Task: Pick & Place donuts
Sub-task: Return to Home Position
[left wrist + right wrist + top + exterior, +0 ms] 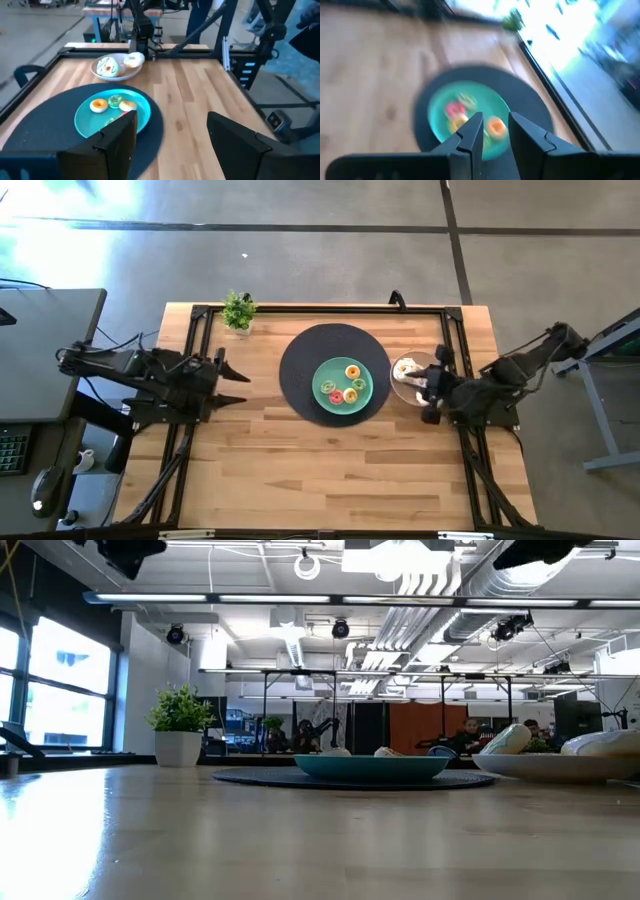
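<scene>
Several small donuts, orange (352, 372), green (328, 386) and pink (337, 396) among them, lie on a teal plate (322, 370) on a dark round mat. Cream and white donuts (404, 367) rest in a tan bowl (116, 76) to the plate's right. My right gripper (421, 384) hovers over the bowl's right side, pointing toward the plate; in its wrist view the fingers (495, 132) stand narrowly open with nothing between them. My left gripper (240, 386) waits open to the left of the mat, fingers (172, 145) wide apart.
A small potted plant (238, 311) stands near the far edge, left of the mat (296, 360). Black frame rails run along the table's left, right and far sides. Bare wood (320, 470) spreads across the near half of the table.
</scene>
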Robot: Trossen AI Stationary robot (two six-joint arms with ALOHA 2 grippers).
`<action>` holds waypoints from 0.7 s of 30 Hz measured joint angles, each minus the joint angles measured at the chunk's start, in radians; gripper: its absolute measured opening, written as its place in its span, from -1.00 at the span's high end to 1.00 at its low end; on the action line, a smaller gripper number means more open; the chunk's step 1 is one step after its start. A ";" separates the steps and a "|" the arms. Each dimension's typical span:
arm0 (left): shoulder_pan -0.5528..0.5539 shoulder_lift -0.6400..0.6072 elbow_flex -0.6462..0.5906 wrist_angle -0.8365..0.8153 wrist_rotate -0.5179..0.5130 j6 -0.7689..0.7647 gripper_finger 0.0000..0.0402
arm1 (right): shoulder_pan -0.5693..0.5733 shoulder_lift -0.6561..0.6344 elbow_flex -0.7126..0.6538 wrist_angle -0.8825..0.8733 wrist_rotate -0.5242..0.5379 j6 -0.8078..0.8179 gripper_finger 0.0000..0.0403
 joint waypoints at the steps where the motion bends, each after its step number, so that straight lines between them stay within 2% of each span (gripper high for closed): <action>1: 0.000 -0.024 -0.025 0.010 -0.001 0.014 -0.19 | -0.001 -0.054 -0.067 0.110 -0.025 -0.066 0.57; 5: 0.000 -0.096 -0.129 0.027 -0.006 0.008 -0.19 | -0.021 -0.244 -0.314 0.484 -0.151 -0.289 0.57; 10: 0.000 -0.151 -0.223 0.061 -0.014 -0.025 -0.19 | -0.067 -0.455 -0.541 0.773 -0.178 -0.438 0.57; 14: 0.000 -0.197 -0.235 0.065 -0.068 -0.025 -0.19 | -0.089 -0.611 -0.644 0.861 -0.192 -0.500 0.57; 21: 0.000 -0.335 -0.235 0.005 -0.069 -0.021 -0.19 | -0.095 -0.801 -0.703 0.809 -0.175 -0.534 0.57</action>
